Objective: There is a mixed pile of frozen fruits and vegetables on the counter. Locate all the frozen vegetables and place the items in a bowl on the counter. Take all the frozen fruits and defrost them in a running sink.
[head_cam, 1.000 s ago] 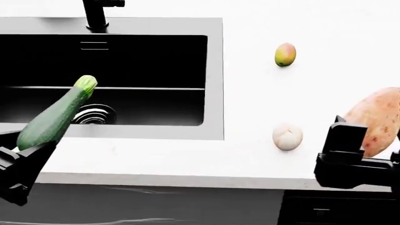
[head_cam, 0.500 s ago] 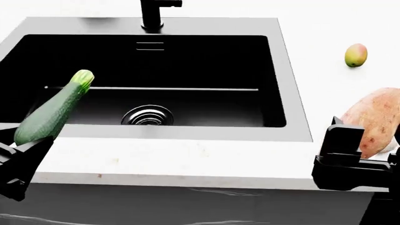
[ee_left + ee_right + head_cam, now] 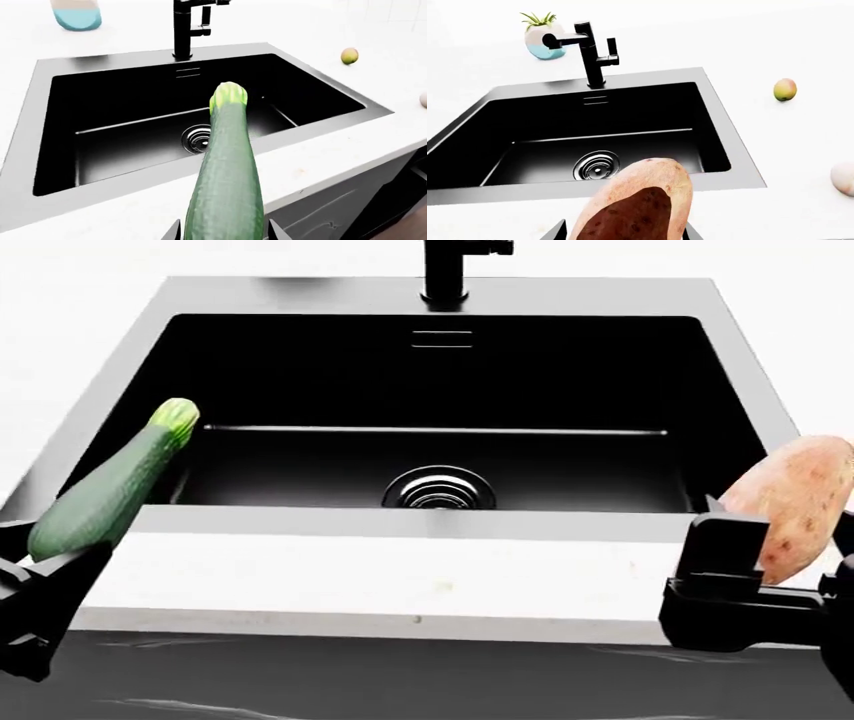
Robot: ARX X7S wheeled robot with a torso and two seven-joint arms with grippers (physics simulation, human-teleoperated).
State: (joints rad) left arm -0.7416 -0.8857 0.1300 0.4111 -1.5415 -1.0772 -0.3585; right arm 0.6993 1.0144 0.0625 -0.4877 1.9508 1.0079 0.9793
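Note:
My left gripper (image 3: 38,585) is shut on the dark green zucchini (image 3: 110,482), which slants up over the sink's left front corner. In the left wrist view the zucchini (image 3: 227,170) points toward the drain (image 3: 198,139), held by the left gripper (image 3: 223,232). On the right, the right gripper (image 3: 781,565) is shut on the orange-pink sweet potato (image 3: 798,495); up close the sweet potato (image 3: 640,200) fills the right gripper (image 3: 625,231). The mango (image 3: 785,89) and the pale round fruit (image 3: 844,178) lie on the counter (image 3: 800,135) right of the sink (image 3: 400,523). The bowl is out of view.
A black tap (image 3: 447,270) stands behind the basin, and no water shows from it. A small light blue pot with a plant (image 3: 544,42) sits on the counter behind the tap. The counter's front edge (image 3: 400,625) runs just ahead of both grippers.
The head view has swung left: the sink has slid to the middle of the picture and both fruits have left it. Both grippers keep their hold.

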